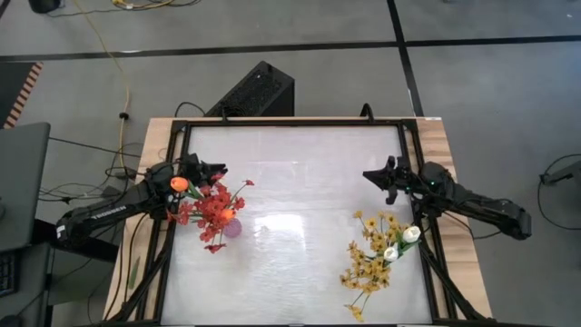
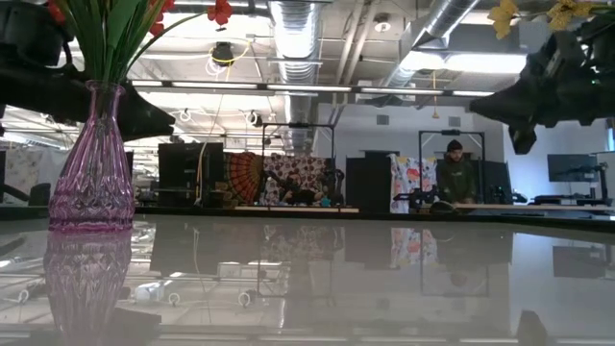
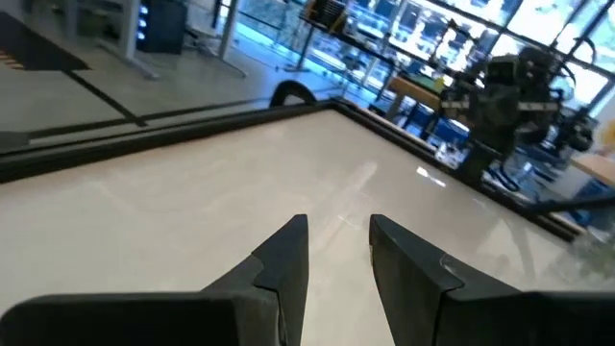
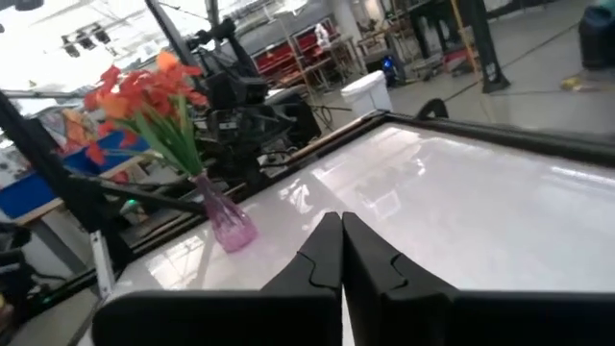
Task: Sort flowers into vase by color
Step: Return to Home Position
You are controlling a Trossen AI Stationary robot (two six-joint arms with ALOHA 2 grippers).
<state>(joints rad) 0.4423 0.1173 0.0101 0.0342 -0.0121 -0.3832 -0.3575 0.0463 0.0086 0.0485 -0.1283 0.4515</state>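
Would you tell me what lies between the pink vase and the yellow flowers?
Nothing; the high view shows only bare table between the pink vase and the yellow flowers.

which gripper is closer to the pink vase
Left. The left gripper hangs right beside the pink vase; the right gripper is far across the table, near the yellow flowers.

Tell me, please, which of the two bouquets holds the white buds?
The yellow bouquet on the right: white buds sit at its edge. The other bouquet is red and orange only.
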